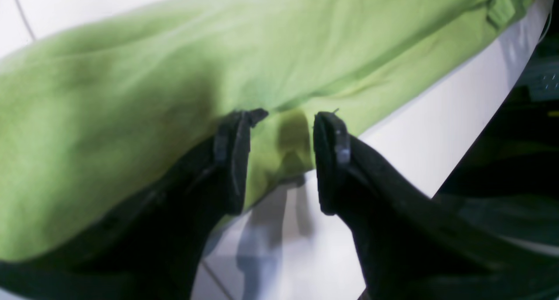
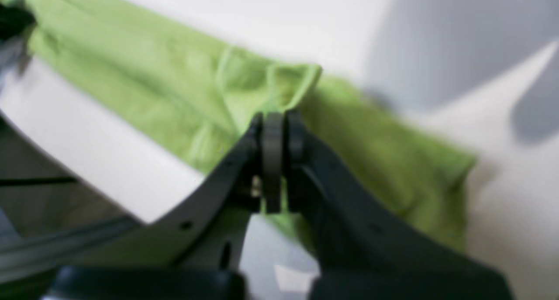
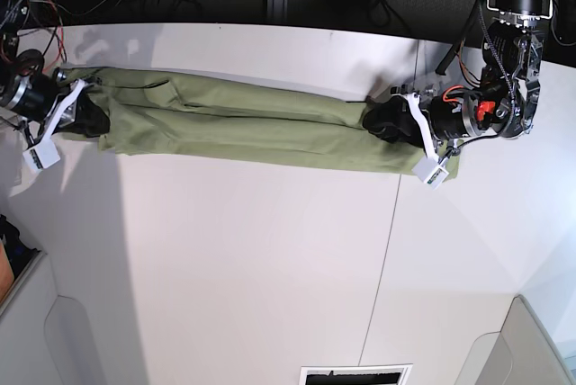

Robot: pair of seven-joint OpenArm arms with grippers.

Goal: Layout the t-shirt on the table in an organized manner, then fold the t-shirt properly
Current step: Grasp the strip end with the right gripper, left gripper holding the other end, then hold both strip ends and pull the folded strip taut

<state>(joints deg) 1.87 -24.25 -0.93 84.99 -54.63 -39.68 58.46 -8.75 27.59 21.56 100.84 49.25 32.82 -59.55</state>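
The t-shirt (image 3: 243, 124) lies stretched in a long narrow band across the far part of the white worktop (image 3: 270, 259), reaching from one arm to the other. The right gripper (image 2: 274, 160) has its fingers pressed together on a fold of the cloth. The left gripper (image 1: 281, 160) has its fingers spread, with the shirt's edge between them.

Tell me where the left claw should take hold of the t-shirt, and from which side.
Grip the t-shirt at the edge lying between the open left claw, coming in low from the table side. That edge lies thin and flat there, with bare table just beyond it.
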